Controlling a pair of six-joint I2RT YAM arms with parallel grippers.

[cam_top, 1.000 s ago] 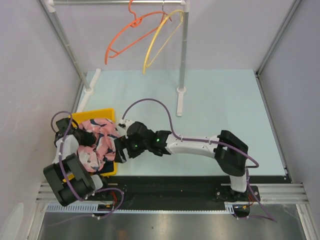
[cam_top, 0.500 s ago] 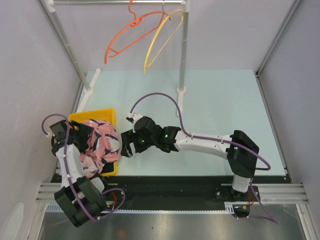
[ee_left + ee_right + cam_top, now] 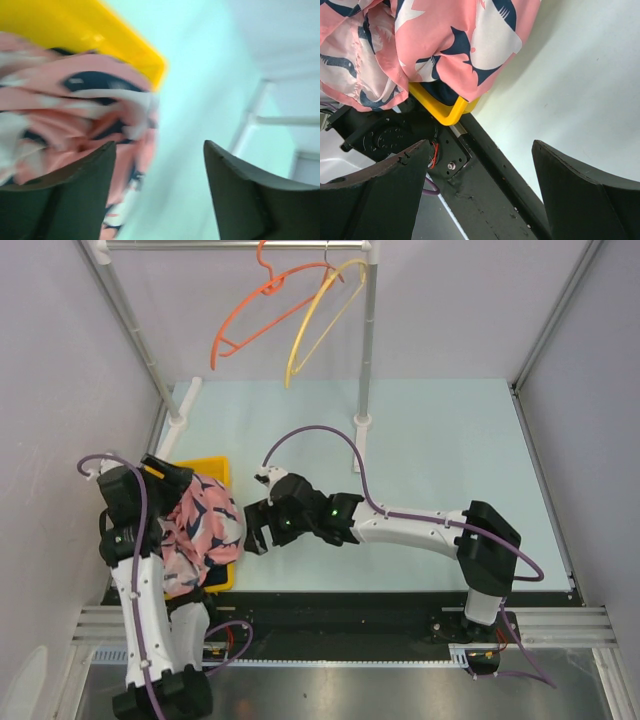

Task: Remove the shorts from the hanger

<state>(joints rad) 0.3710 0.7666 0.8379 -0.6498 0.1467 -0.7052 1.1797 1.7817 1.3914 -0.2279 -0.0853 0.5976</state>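
The salmon-pink printed shorts [image 3: 203,528] lie bunched in a yellow bin [image 3: 216,466] at the table's left front. In the right wrist view these shorts [image 3: 445,35] spill over the bin rim [image 3: 440,111], and a bit of dark navy cloth [image 3: 439,93] shows under them. My left gripper [image 3: 175,475] hovers at the bin's far left corner. It is open [image 3: 160,145], with the blurred shorts [image 3: 75,105] behind its left finger and nothing between its fingers. My right gripper [image 3: 255,530] stands open and empty [image 3: 481,145] just right of the bin. Both hangers, orange [image 3: 262,310] and yellow [image 3: 325,320], hang bare on the rail.
The rack's right post [image 3: 366,360] stands on the table behind my right arm, and its left post [image 3: 140,340] runs along the left wall. The black front rail [image 3: 490,185] lies right below the bin. Grey walls close both sides.
My left gripper has opened, let go of the pink shorts and lifted back toward the bin's far left corner. My right gripper has shifted only slightly to the right, beside the bin.
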